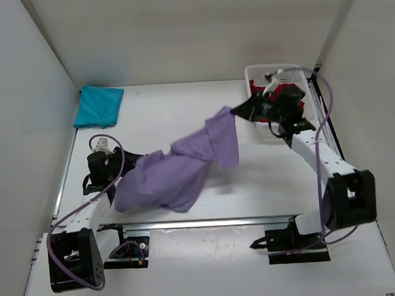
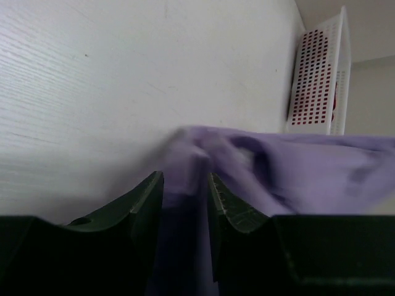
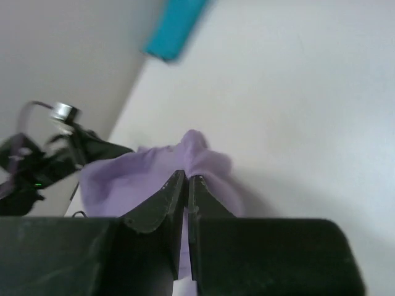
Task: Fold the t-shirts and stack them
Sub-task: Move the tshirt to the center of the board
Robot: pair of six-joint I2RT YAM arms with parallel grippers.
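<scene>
1. One of three looks finished: the teal t-shirt (image 1: 98, 106) lies folded on the table (image 1: 183, 109), well beyond the left gripper (image 2: 184, 197).
2. The dark red t-shirt (image 1: 288, 93) sits in the white basket (image 1: 259, 67) just behind the right gripper (image 3: 187, 185). It is not yet folded.
3. The lavender t-shirt (image 1: 179, 168) is in hand. It is bunched and unfolded, slung between the two grippers and sagging toward the left one.
4. The right gripper is pressed together on an edge of the lavender cloth, which hangs from its tips.
5. The left gripper's fingers stand partly apart with lavender cloth filling the gap. I cannot tell whether they pinch it.
6. My judgement: roughly a third done, with no stack begun.
</scene>
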